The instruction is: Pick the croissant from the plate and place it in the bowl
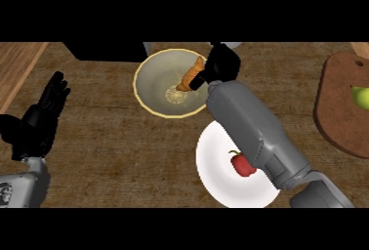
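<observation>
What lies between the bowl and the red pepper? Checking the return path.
In the head view: bare white plate and the right forearm between bowl and red pepper.

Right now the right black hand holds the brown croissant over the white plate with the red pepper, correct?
Not quite. The head view shows the right black hand holding the brown croissant over the yellow-rimmed bowl, not the white plate, where the red pepper lies.

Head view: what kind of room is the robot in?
Most likely a kitchen, at a wooden counter. Food and dishes show it: a white plate with a red pepper, a yellowish bowl where the right hand holds a croissant, and a cutting board with green fruit.
</observation>
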Tool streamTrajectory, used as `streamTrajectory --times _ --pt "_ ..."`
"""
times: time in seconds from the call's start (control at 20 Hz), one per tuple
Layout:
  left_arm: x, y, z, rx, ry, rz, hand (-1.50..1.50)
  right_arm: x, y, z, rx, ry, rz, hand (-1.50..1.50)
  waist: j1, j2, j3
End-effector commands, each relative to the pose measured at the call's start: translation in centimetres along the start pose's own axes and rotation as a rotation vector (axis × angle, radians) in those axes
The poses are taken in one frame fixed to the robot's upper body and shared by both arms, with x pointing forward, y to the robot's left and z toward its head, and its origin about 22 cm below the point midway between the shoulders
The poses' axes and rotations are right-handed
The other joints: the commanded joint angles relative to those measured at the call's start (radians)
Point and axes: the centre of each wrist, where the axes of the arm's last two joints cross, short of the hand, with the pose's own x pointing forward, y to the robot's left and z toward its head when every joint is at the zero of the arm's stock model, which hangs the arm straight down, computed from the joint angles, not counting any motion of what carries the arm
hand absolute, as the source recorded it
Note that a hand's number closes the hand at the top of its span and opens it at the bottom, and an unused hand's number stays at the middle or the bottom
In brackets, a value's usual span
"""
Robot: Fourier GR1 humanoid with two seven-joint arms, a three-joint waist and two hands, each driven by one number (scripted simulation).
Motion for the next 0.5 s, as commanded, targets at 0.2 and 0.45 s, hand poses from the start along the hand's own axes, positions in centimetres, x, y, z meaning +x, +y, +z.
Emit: streamTrajectory --times 0.2,0.45 --pt "-0.6 -0.1 0.6 0.019 0.016 0.0 0.0 1.0 -3.5 0.2 -0.196 -0.087 -0.572 -1.5 -0.02 -0.011 0.003" --pt "-0.7 0.3 0.6 0.039 0.038 0.008 0.0 -3.6 -3.8 0.4 -0.236 -0.087 -0.793 -1.5 -0.055 -0.017 0.003"
